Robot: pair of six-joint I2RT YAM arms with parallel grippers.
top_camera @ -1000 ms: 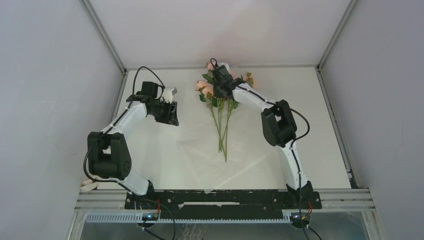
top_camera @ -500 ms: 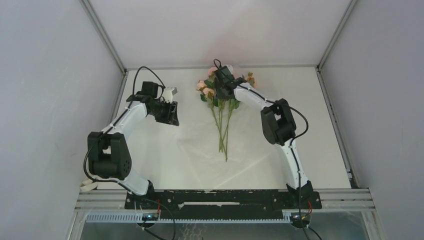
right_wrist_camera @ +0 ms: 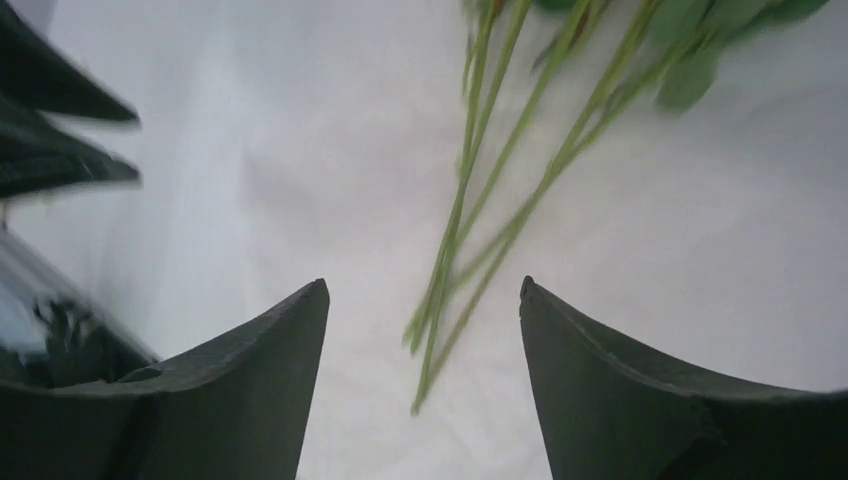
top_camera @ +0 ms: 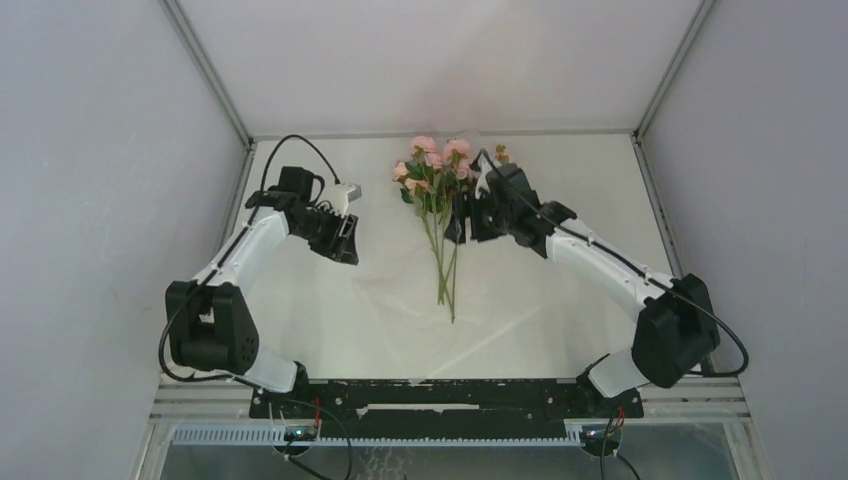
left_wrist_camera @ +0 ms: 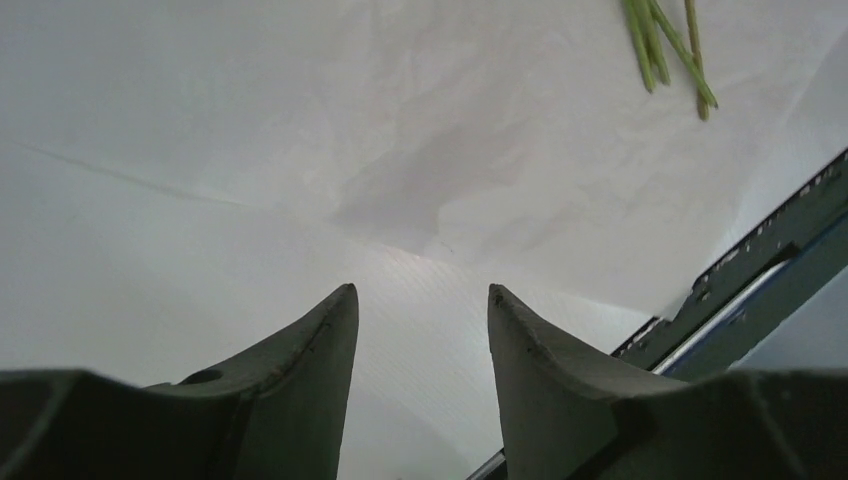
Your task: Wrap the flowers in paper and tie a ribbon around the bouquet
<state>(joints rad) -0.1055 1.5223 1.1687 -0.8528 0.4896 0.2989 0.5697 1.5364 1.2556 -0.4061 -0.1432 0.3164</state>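
Flowers (top_camera: pixel 438 195) block the middle.
Bare paper (top_camera: pixel 395 295) lies free between left pincer (left_wrist_camera: pixel 420 295) and stems; right pincer (right_wrist_camera: pixel 422 288) just beside them.

Pink flowers (top_camera: pixel 434 192) lie loose on flat paper (top_camera: pixel 400 312)

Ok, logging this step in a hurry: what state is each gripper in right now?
Left gripper: open, holding nothing.
Right gripper: open, holding nothing; the flowers lie loose beside it.
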